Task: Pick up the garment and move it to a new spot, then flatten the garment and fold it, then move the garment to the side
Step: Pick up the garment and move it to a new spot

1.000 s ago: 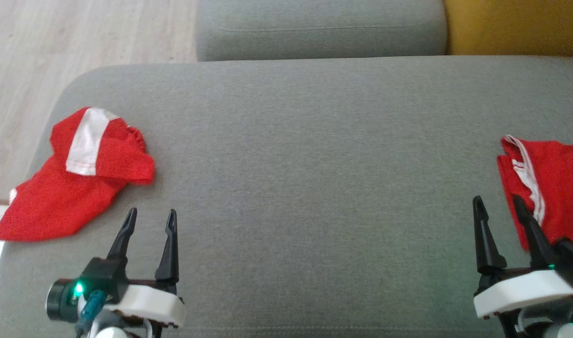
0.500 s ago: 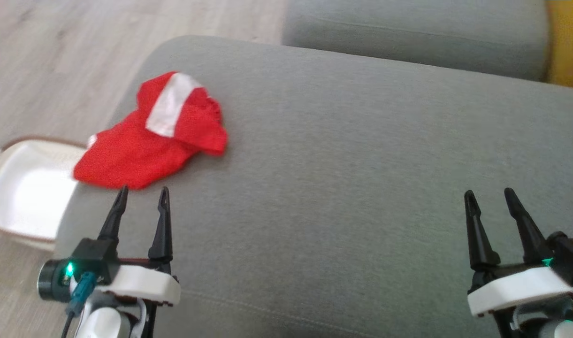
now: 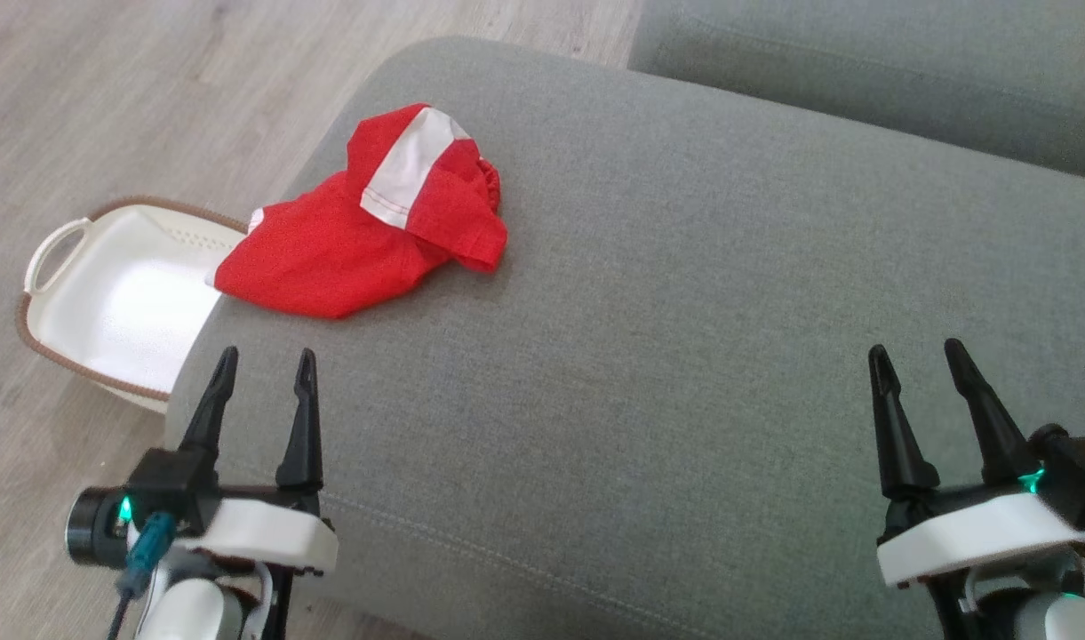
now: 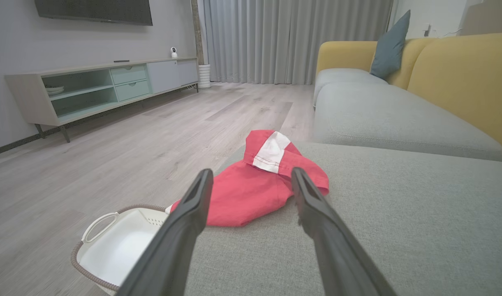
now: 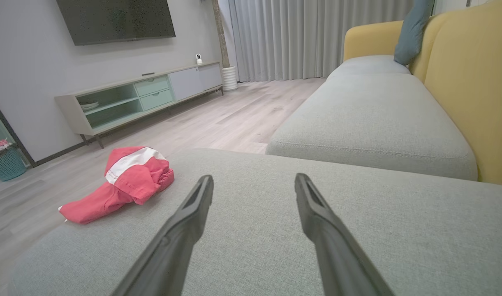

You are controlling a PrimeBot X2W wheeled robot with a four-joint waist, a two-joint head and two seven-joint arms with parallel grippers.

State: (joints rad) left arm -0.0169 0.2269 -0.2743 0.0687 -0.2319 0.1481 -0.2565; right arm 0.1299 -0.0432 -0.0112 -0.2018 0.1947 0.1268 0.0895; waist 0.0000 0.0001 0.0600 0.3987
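head view: left end effector (image 3: 267,353), right end effector (image 3: 915,347) spread; wrist views add tv stand (image 4: 164,76).

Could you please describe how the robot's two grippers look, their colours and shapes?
The left gripper and the right gripper each have two long black fingers tapering to points, on a rounded white housing with a small green light. A dark cylinder with a teal cable plug sits beside the left housing.

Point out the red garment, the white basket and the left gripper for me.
red garment (image 3: 329,267), head view, flat red body.
white basket (image 3: 115,293), head view, bare inner wall.
left gripper (image 3: 267,353), head view, midway between fingertips.
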